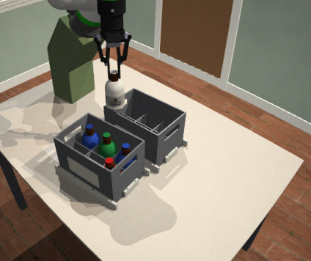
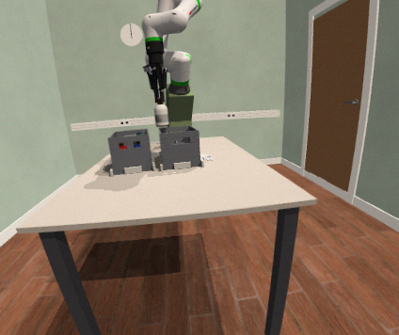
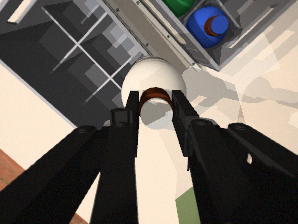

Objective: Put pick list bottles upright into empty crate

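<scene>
My gripper (image 1: 114, 75) (image 2: 160, 101) (image 3: 155, 104) is shut on the brown neck of a white bottle (image 1: 115, 94) (image 2: 161, 115) (image 3: 152, 80). The bottle hangs upright in the air, above the back left corner of the empty grey crate (image 1: 170, 126) (image 2: 179, 150) (image 3: 35, 47). The empty crate has thin dividers inside. The other grey crate (image 1: 78, 165) (image 2: 128, 155) stands to its left and holds two blue bottles (image 1: 90, 137) (image 1: 125, 154) (image 3: 210, 21), a green bottle (image 1: 107, 145) and a red bottle (image 1: 109, 162). The pick list (image 2: 207, 158) is a small strip right of the empty crate; its lines are too small to read.
The green robot base (image 1: 71, 60) (image 2: 180, 108) stands on the table's far side, behind the crates. The white table (image 1: 220, 172) (image 2: 202, 188) reaches far to the front and right. A brown door (image 2: 336, 94) is in the right wall.
</scene>
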{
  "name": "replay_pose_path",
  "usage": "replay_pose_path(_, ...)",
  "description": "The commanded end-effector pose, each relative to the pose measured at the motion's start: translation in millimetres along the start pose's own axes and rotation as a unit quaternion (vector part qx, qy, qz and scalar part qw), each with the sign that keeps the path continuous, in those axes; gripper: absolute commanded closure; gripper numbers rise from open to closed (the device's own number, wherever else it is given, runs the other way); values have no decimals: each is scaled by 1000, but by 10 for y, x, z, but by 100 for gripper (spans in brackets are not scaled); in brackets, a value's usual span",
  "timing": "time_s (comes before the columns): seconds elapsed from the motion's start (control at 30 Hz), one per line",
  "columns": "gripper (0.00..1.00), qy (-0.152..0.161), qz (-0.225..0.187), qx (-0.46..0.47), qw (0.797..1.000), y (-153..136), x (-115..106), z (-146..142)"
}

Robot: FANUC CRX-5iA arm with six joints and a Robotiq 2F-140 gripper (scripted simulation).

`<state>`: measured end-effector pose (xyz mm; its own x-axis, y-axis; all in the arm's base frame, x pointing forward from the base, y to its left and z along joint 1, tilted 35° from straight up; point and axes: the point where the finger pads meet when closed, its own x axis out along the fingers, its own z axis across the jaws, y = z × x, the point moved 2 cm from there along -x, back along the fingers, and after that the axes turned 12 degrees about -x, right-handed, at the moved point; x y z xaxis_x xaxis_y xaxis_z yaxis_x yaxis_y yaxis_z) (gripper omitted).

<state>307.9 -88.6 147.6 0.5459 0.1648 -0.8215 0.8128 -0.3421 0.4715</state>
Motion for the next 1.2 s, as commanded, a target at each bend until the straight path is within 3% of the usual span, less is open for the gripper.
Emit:
replay_pose_path(0.0,90,-5,1,0,1000,-29,-5,-64)
replay_pose_path(0.37,90,-5,1,0,1000,-135,-2,-275)
replay_pose_path(1.17,90,-5,1,0,1000,-120,-3,-270)
